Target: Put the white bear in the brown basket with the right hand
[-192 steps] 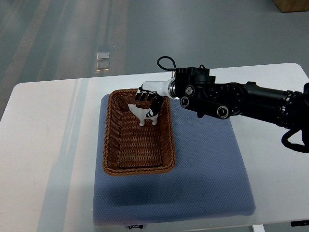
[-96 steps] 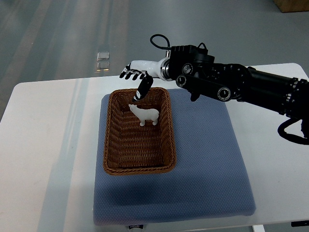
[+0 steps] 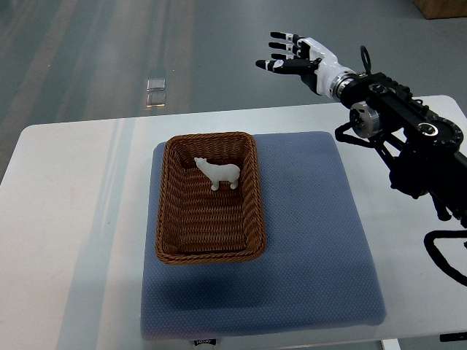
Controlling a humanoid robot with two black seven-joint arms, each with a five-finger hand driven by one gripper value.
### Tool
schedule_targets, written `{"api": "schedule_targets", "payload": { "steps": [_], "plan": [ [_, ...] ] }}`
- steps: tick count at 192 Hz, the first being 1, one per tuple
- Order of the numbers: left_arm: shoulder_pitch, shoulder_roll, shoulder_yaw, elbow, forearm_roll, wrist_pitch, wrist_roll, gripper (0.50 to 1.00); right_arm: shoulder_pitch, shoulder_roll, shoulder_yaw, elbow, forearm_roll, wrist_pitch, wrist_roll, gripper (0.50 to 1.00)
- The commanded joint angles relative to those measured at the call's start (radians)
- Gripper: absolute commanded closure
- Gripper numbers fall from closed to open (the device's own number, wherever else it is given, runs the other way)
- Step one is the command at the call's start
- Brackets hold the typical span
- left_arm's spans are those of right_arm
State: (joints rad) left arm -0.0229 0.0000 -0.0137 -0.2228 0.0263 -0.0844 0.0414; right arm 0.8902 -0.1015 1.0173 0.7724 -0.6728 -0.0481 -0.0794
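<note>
Right hand [image 3: 300,57] with fingers spread, holding nothing, raised beyond the far edge of the white worktop [image 3: 73,219], well apart from the basket. White bear [image 3: 219,173] upright inside the brown basket [image 3: 169,219], in its far half. Basket on a blue mat [image 3: 314,240].

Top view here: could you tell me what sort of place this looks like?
Probably a robotics lab or test area: a white table on bare grey floor, a blue mat marking the workspace, and staged props, a brown basket holding a white bear.

A white table [image 3: 66,219] carries a blue mat [image 3: 314,240] under a brown basket [image 3: 252,197].
</note>
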Motion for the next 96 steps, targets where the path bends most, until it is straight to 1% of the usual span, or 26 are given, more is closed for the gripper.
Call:
{"api": "schedule_targets", "payload": {
  "steps": [1, 18, 39, 56, 70, 84, 96],
  "plan": [
    [0.000, 0.000, 0.000, -0.004, 0.000, -0.002, 0.000, 0.500, -0.060, 0.011, 0.124, -0.019, 0.121, -0.022, 0.023, 0.581],
    [0.000, 0.000, 0.001, -0.010, 0.000, 0.000, 0.000, 0.500, -0.093, 0.009, 0.175, -0.053, 0.231, -0.021, 0.055, 0.579],
    [0.000, 0.000, 0.001, -0.012, 0.001, -0.002, 0.000, 0.500, -0.116, 0.009, 0.182, -0.108, 0.369, -0.015, 0.128, 0.579],
    [0.000, 0.000, 0.001, -0.024, 0.001, 0.000, 0.000, 0.500, -0.125, 0.013, 0.179, -0.151, 0.410, -0.012, 0.181, 0.579],
    [0.000, 0.000, 0.001, -0.033, 0.000, 0.000, 0.000, 0.500, -0.125, 0.020, 0.178, -0.162, 0.414, -0.007, 0.216, 0.576],
    [0.000, 0.000, 0.001, -0.035, 0.001, 0.000, 0.000, 0.500, -0.126, 0.046, 0.182, -0.167, 0.414, 0.021, 0.251, 0.576],
    [0.000, 0.000, 0.001, -0.035, 0.001, 0.000, 0.000, 0.500, -0.135, 0.052, 0.184, -0.168, 0.415, 0.063, 0.273, 0.576]
  ]
}}
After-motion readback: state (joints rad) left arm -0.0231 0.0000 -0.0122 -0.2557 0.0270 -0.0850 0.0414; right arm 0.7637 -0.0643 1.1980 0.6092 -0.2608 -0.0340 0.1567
